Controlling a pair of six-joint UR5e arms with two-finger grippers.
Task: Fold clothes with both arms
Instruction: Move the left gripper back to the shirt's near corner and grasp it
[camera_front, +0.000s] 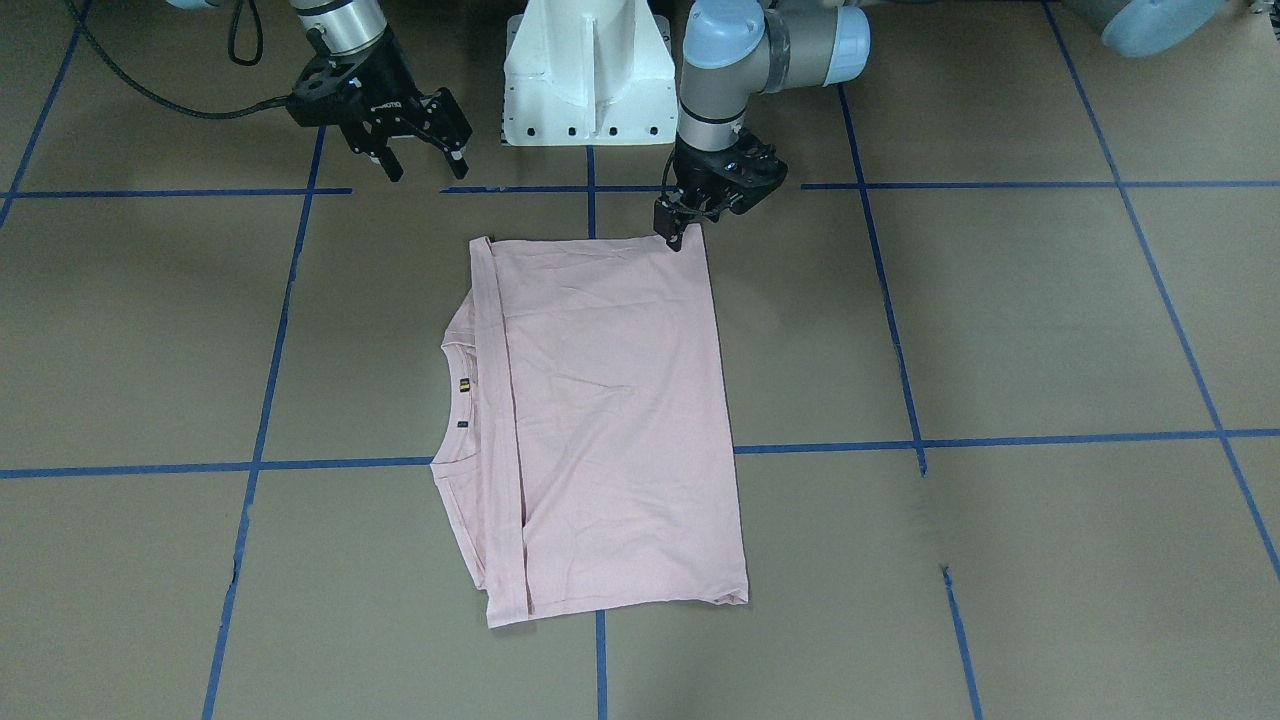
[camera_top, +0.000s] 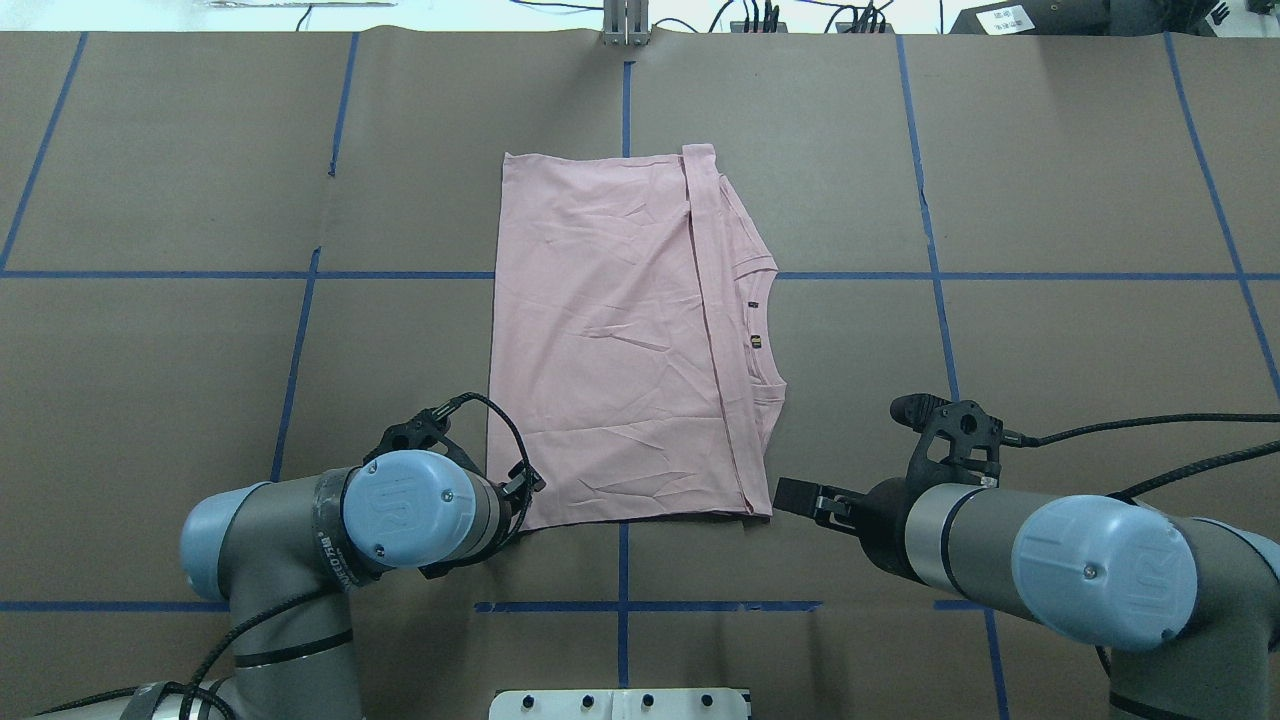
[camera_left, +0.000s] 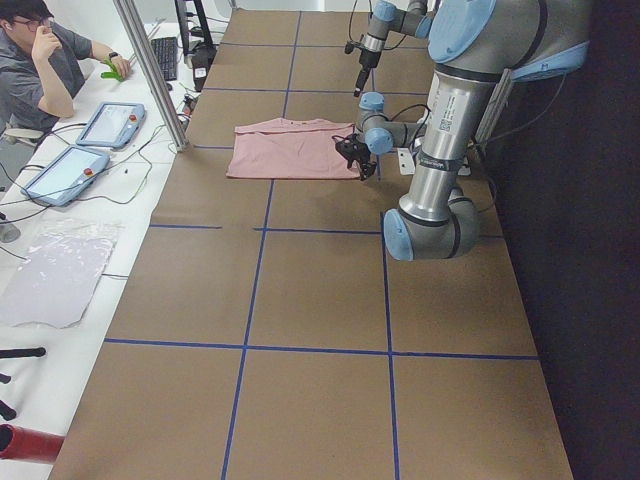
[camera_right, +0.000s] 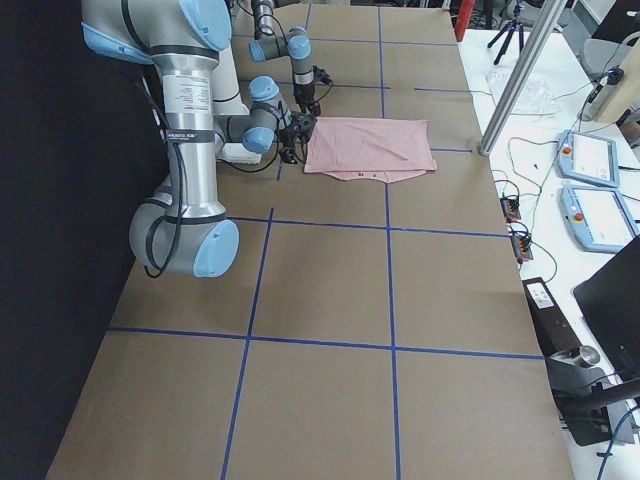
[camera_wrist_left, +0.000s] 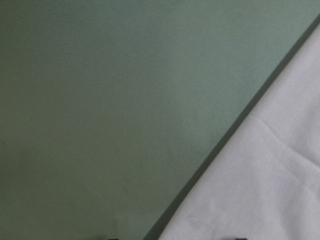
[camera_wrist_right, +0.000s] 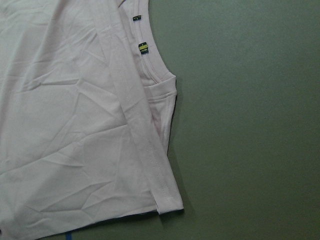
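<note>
The pale pink T-shirt (camera_front: 610, 420) lies flat on the brown table, folded into a rectangle with its plain side up. Its neckline and small labels (camera_top: 755, 325) are on the robot's right. My left gripper (camera_front: 680, 238) is down at the shirt's near-left corner (camera_top: 525, 520). The left wrist view shows only the cloth's edge (camera_wrist_left: 260, 175) and two fingertips far apart at the frame's bottom, so it is open. My right gripper (camera_front: 428, 168) hovers open above the table, just off the near-right corner (camera_top: 760, 512). That corner also shows in the right wrist view (camera_wrist_right: 167, 205).
The white pedestal base (camera_front: 585, 75) stands between the arms. Blue tape lines (camera_front: 590, 190) grid the table. A metal post (camera_left: 150, 70) stands at the table's far edge. A person (camera_left: 40, 70) sits beyond it at a bench with tablets (camera_left: 60, 175) and cables.
</note>
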